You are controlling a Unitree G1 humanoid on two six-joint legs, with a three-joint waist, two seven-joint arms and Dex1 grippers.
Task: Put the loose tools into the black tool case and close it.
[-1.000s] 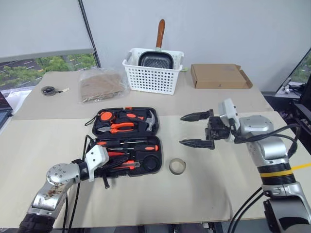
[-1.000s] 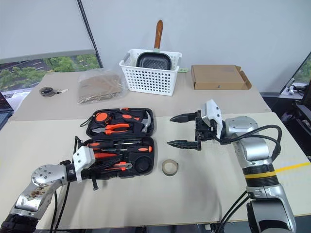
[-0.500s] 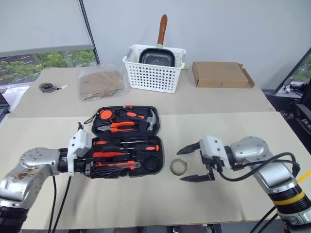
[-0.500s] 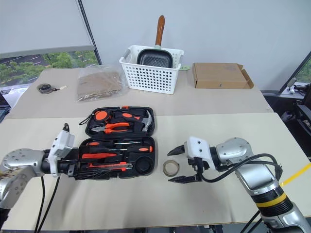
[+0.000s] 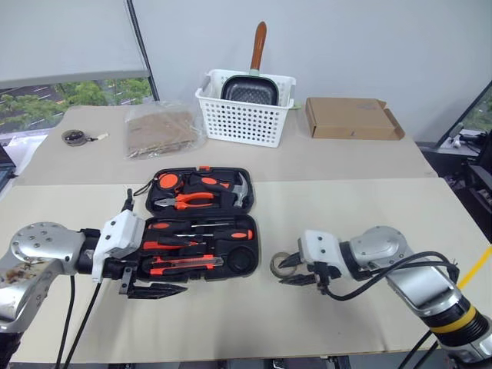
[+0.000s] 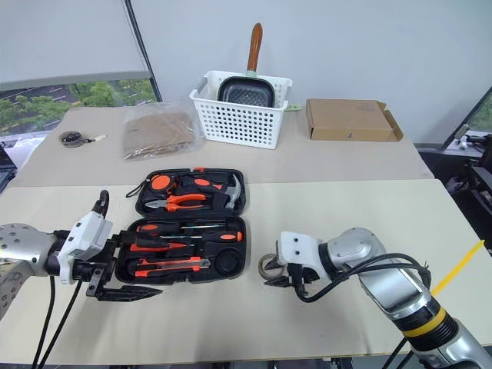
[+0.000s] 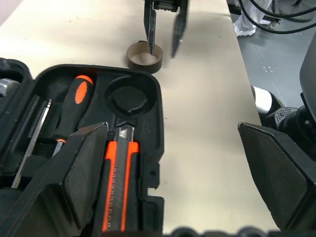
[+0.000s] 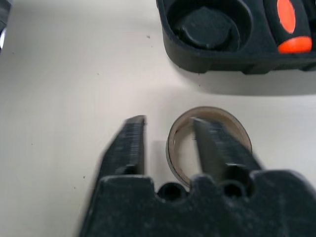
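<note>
The black tool case (image 5: 241, 258) lies open mid-table, with screwdrivers (image 5: 201, 228) and an orange-black utility knife (image 5: 184, 264) resting in its near half. Just right of it the greyish tape ring (image 5: 281, 262) stands on the table. My right gripper (image 5: 292, 272) reaches down to it with narrowed fingers astride the ring's wall, one fingertip (image 8: 210, 140) inside the ring and the other outside. A slim gap shows on both sides of the wall. My left gripper (image 5: 147, 270) hangs wide open at the case's near-left corner, holding nothing.
At the back stand a white basket (image 5: 244, 119) holding a pan, a cardboard box (image 5: 354, 118) and a clear bag (image 5: 160, 131). A small round object (image 5: 74, 137) lies far left. Pliers and a hammer fill the case's lid (image 5: 250, 192).
My right gripper came down to the tape ring and narrowed from wide open around its wall. My left gripper opened wide and rose near the case's near-left corner.
</note>
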